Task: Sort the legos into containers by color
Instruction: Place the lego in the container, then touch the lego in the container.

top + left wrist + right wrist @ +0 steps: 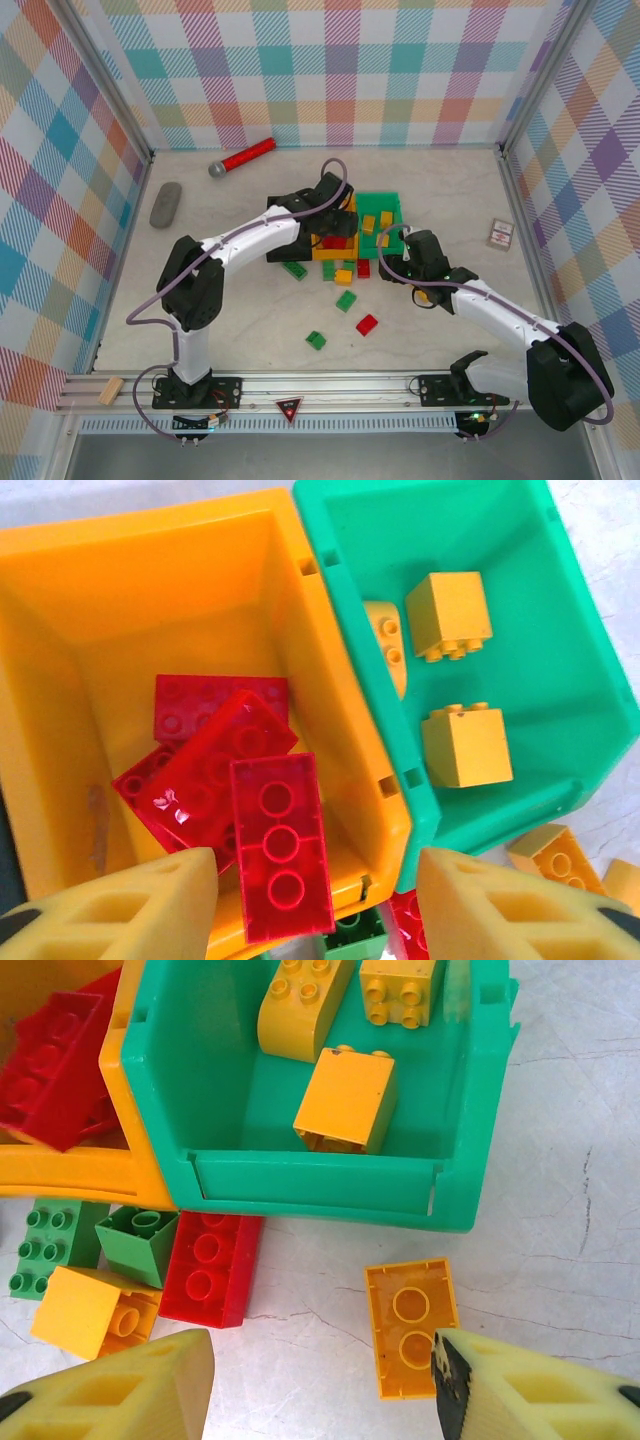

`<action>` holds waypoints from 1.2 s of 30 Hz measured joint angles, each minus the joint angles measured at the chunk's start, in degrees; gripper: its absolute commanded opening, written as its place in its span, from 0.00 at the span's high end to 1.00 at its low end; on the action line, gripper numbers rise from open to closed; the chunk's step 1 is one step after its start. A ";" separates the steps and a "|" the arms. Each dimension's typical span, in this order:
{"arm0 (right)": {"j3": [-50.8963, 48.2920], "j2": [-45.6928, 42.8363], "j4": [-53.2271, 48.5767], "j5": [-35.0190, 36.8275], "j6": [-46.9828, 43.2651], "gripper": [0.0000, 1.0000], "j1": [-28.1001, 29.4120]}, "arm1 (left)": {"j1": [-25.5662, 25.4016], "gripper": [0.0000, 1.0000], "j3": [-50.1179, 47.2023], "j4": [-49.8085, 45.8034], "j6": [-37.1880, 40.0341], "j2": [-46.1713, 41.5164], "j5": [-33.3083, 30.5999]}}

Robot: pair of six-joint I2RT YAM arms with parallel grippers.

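Near edge of the tabletop, mid-width: one loose green brick (pixel 316 340), one red brick (pixel 367 324). Farther in, the right gripper (pixel 320 1380) hangs over a yellow-orange brick (pixel 410 1328) lying underside up just before the green bin (pixel 300 1180). Its fingers are apart, nothing clamped. The left gripper (pixel 315 900) is over the orange bin (pixel 60 630), fingers apart either side of a long red brick (pixel 280 845), with a gap on both sides. The green bin holds three yellow-orange bricks. Far-left corner: microphone (pixel 242 157), grey remote (pixel 166 204).
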 measured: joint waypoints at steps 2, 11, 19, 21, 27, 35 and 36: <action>0.00 -0.02 0.00 0.00 0.00 0.40 0.00 | 0.00 0.42 0.02 -0.02 -0.15 0.02 0.46; 0.00 0.04 0.07 -0.02 0.00 0.40 0.00 | 0.00 0.42 -12.55 6.05 -1.70 -6.54 0.55; -0.70 1.01 2.05 -2.78 0.00 0.40 0.00 | 0.00 0.42 -29.20 14.05 -3.69 -18.69 -1.18; -1.01 1.86 2.93 -4.37 -0.04 0.40 0.00 | 0.00 0.42 -33.33 15.63 -4.57 -21.77 -2.29; -1.64 3.37 5.64 -8.96 -0.24 0.40 0.20 | 0.00 0.42 -40.57 16.72 -6.19 -27.98 -7.10; -1.57 4.31 6.23 -9.86 2.80 0.40 5.18 | 0.07 0.43 -42.75 14.95 -6.32 -29.92 -12.66; -1.38 4.66 5.99 -9.40 3.04 0.40 6.21 | 0.20 0.43 -43.65 14.95 -6.32 -30.58 -12.83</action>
